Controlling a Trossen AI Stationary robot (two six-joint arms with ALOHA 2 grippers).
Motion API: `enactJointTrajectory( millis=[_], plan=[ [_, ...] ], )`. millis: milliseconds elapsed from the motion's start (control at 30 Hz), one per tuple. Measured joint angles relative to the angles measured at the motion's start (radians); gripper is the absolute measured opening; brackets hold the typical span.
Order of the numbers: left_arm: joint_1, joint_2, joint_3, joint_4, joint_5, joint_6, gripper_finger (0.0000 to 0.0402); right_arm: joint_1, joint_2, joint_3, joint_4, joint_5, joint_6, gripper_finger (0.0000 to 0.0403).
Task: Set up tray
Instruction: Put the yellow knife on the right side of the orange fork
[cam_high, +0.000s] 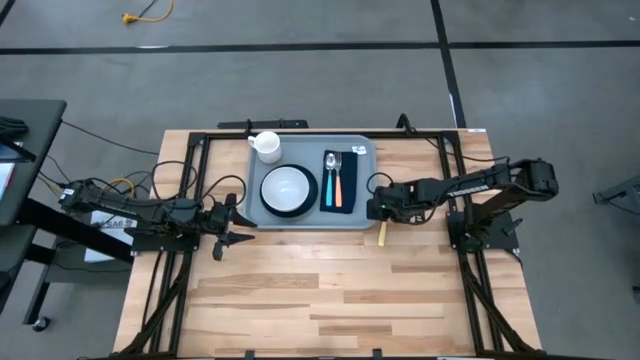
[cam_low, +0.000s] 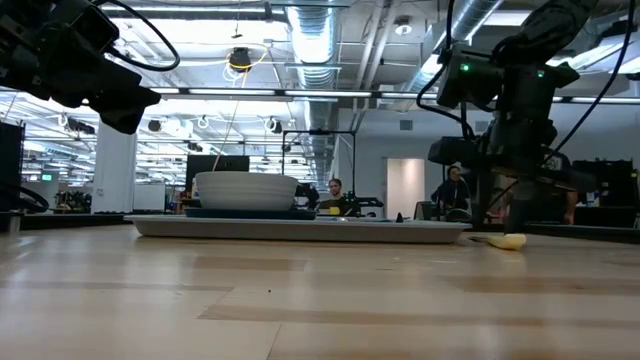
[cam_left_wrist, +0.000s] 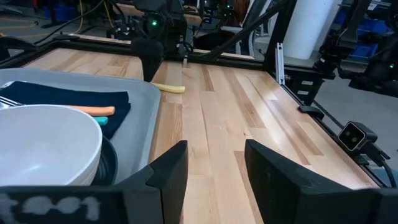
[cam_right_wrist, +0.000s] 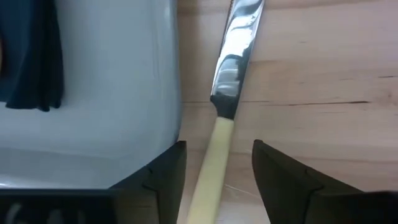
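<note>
Right now the right pincer (cam_right_wrist: 214, 180) is hovering low over the yellow-handled steel table knife (cam_right_wrist: 225, 93), its fingers apart and straddling the handle, not yet touching it. The knife is lying on the pale wooden desk (cam_high: 330, 290), just beside the right-hand rim of the large light grey-blue plastic tray (cam_high: 305, 222). The tray is sitting at the far middle of the desk, already carrying a white bowl on a dark plate (cam_high: 288, 189), a white mug (cam_high: 266, 145) and a dark navy napkin (cam_high: 340, 182) with cutlery. To grasp well, the pincer probably needs to be dropping squarely onto the handle, clear of the tray's rim. The left pincer (cam_left_wrist: 214, 165) is waiting open near the tray's left side.
</note>
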Motion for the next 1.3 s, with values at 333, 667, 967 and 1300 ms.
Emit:
enactJointTrajectory(
  millis=[333, 667, 967, 1300],
  plan=[
    [0.000, 0.000, 0.000, 0.000, 0.000, 0.000, 0.0148, -0.002, 0.030, 0.001, -0.002, 0.001, 0.019, 0.0174],
    [0.000, 0.000, 0.000, 0.000, 0.000, 0.000, 0.0148, -0.024, 0.094, 0.010, -0.016, -0.027, 0.017, 0.0175],
    [0.000, 0.000, 0.000, 0.000, 0.000, 0.000, 0.0148, -0.024, 0.092, 0.008, -0.042, -0.031, 0.019, 0.0140],
    [0.000, 0.000, 0.000, 0.000, 0.000, 0.000, 0.0148, -0.030, 0.092, 0.008, -0.083, -0.032, 0.011, 0.0071]
  ],
)
